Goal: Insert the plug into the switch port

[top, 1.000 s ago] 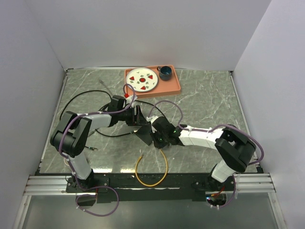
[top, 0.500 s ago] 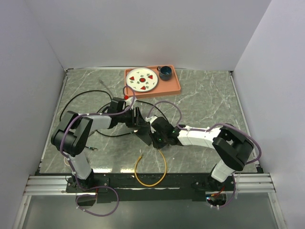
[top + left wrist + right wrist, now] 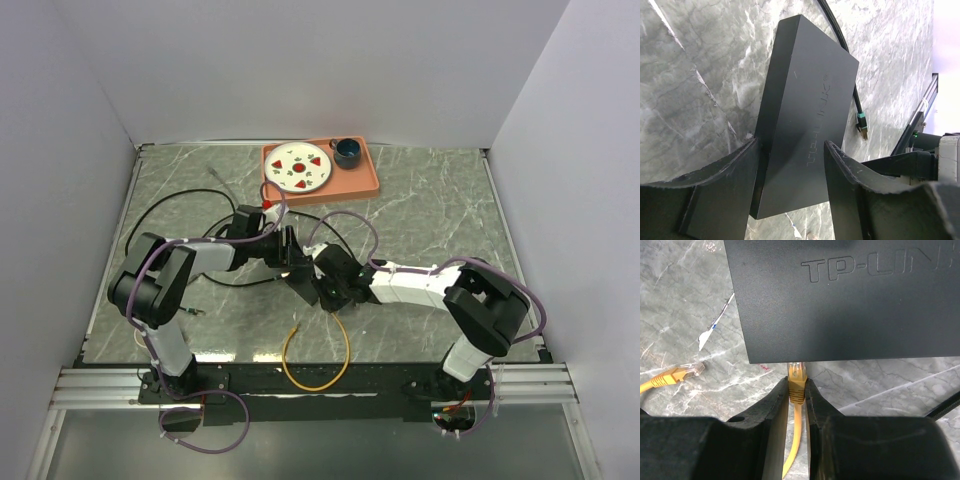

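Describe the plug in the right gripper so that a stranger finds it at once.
Find the flat black box on the marble table. At its edge the right gripper pinches a yellow plug, clear tip against the box. The other yellow plug lies loose, unheld.

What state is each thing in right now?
left tool: closing on the switch box.
right tool: shut on the held plug.
switch box: between the left tool's fingers, not yet clamped.
held plug: tip at the switch box edge; cannot tell whether it is seated.
spare yellow plug: loose on the table, unplugged.
black cable plug: loose on the table, unplugged.
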Controlling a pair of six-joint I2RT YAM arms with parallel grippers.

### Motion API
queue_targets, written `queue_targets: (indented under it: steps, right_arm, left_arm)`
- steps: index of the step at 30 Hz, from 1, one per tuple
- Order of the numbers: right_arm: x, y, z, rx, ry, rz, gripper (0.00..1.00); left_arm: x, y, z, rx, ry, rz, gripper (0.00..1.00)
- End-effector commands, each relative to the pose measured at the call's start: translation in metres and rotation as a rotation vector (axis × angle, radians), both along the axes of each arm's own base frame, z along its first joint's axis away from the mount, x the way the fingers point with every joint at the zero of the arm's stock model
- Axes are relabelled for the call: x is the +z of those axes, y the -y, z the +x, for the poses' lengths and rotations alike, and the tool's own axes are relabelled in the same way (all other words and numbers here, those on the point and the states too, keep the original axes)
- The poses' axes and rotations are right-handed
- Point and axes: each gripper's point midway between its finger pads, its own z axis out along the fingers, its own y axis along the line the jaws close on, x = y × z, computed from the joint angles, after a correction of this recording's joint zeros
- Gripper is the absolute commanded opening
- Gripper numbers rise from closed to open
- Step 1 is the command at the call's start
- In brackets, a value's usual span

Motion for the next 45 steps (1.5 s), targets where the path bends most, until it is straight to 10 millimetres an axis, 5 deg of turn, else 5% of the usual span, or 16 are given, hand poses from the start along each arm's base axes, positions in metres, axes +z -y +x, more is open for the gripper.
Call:
queue_targets:
  steps: [1,29,45]
  right_arm:
    - [0.023,-0.022,0.023,-0.019,0.085,0.059,0.0]
    - [0.066,-0.031,0.079,-0.158,0.307,0.154,0.0]
    - [0.124,-0.053,0.105,-0.131,0.536,0.367,0.0]
  left_arm:
    - [-0.002,0.014,-0.025,-0.099,-0.034,-0.019,0.58]
    - [-0.004,0.019,-0.061,-0.135,-0.093,-0.074,0.51]
    - [-0.002,0.029,-0.08,-0.166,-0.125,-0.099,0.49]
